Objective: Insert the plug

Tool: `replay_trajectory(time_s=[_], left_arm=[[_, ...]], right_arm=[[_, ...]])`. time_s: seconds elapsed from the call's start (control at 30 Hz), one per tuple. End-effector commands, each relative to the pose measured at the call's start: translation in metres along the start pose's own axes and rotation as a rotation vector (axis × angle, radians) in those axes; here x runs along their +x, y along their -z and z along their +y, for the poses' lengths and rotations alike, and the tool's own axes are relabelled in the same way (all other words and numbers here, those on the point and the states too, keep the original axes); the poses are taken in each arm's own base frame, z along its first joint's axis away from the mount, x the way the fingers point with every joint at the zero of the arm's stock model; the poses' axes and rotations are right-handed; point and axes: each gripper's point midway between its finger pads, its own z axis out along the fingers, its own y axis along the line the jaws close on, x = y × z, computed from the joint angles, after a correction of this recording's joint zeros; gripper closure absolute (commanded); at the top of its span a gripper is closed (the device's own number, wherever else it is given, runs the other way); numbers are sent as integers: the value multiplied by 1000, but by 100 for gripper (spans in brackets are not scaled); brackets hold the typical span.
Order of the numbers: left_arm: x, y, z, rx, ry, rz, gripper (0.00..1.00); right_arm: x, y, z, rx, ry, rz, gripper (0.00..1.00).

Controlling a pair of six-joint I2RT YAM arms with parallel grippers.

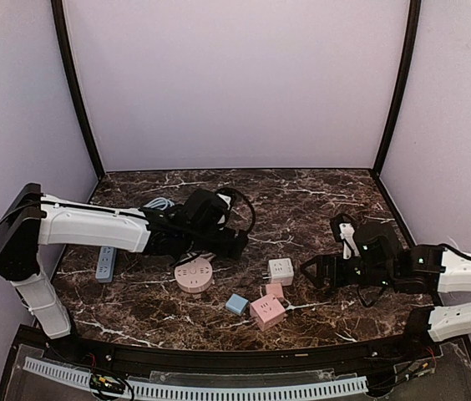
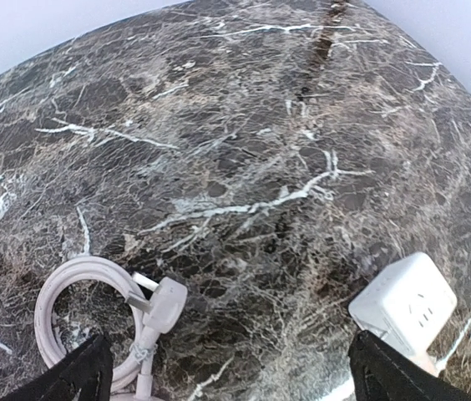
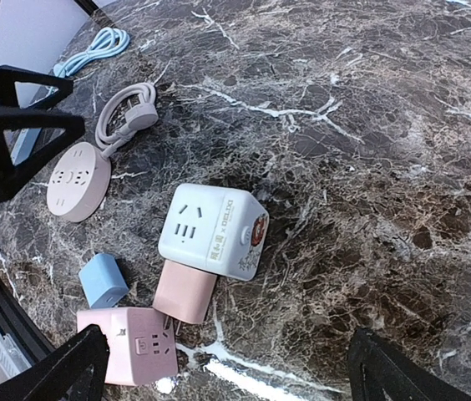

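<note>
Shows the left tool with fingers spread wide apart and nothing between them, poised over the marble table near the round pink socket. Locates the white plug lying flat on the table at the end of its coiled cord, untouched by either tool, close to the round socket and apart from the white cube socket. Shows the right tool likewise spread wide and holding nothing, low over the table beside the cube sockets.
</note>
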Motion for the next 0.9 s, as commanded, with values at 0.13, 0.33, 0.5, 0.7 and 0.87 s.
replay_trajectory(time_s=[0.13, 0.33, 0.5, 0.7, 0.87], left_arm=[[26, 33, -44, 101, -241, -28, 1], [52, 43, -70, 154, -321, -5, 1], [75, 50, -91, 227, -345, 35, 2], [100, 57, -109, 325, -344, 101, 1], [117, 59, -126, 348, -399, 133, 1]], right_arm=[[-19, 11, 15, -44, -8, -49, 1], [-28, 18, 20, -61, -22, -77, 1], [-32, 21, 15, -35, -24, -105, 1], [-27, 19, 5, 14, -21, -88, 1], [-24, 17, 1, 29, -22, -85, 1]])
